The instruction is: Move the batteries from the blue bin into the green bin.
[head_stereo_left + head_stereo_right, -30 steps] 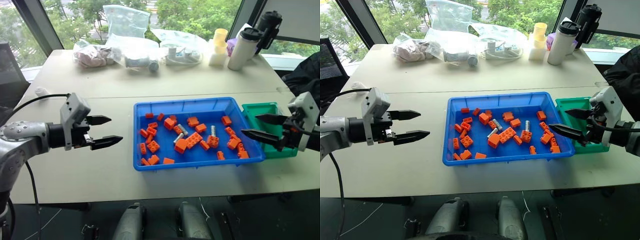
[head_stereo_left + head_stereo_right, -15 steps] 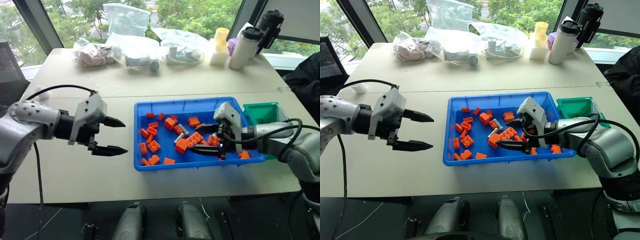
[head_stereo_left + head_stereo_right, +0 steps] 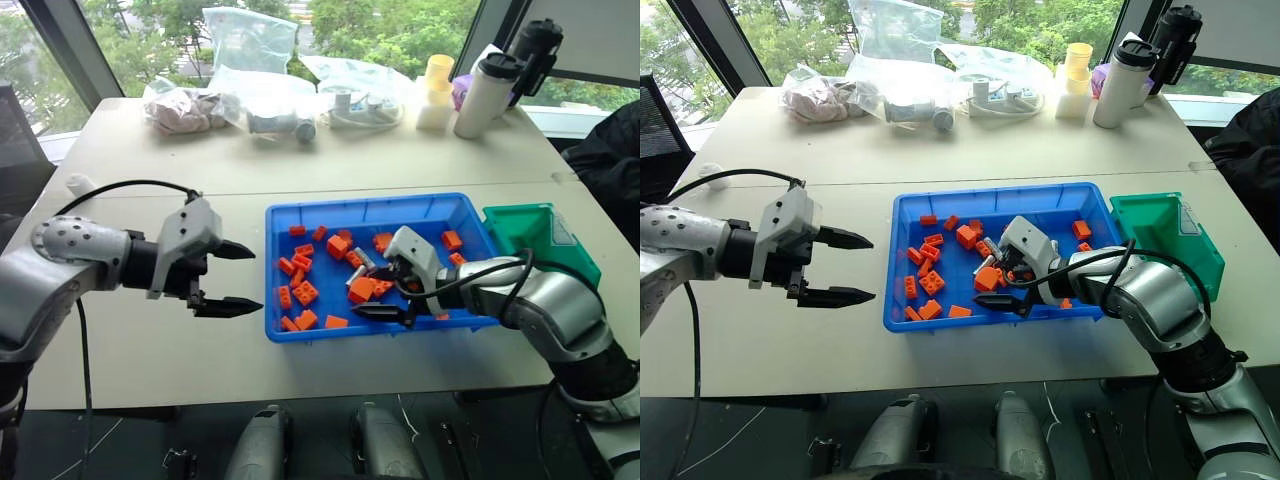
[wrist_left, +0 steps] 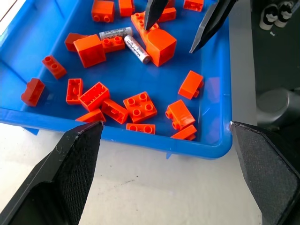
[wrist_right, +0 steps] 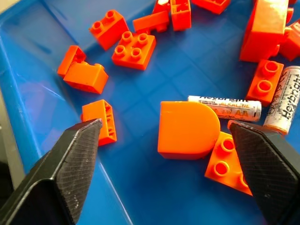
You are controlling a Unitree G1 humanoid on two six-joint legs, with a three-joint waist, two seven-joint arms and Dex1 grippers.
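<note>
The blue bin (image 3: 370, 203) lies mid-table, strewn with several orange bricks (image 3: 305, 292). Two batteries (image 5: 225, 107) (image 5: 283, 101) lie side by side among them, next to a rounded orange block (image 5: 187, 129); the left wrist view shows both batteries too (image 4: 136, 48). My right gripper (image 3: 362, 294) is open and low inside the bin, its fingers straddling the rounded block and the batteries just beyond it. My left gripper (image 3: 252, 278) hangs open over the table just left of the bin, pointing at it. The green bin (image 3: 545, 235) stands against the blue bin's right end.
Plastic bags (image 3: 250, 90), a white flask (image 3: 485, 95) and yellow cups (image 3: 438, 90) line the table's far side. A black chair (image 3: 20, 140) stands at the left, dark cloth (image 3: 610, 150) at the right. Bare tabletop lies in front of and left of the bin.
My right gripper swung left from the green bin's edge across the blue bin and sank among the bricks. My left gripper rolled its wrist and edged toward the bin.
</note>
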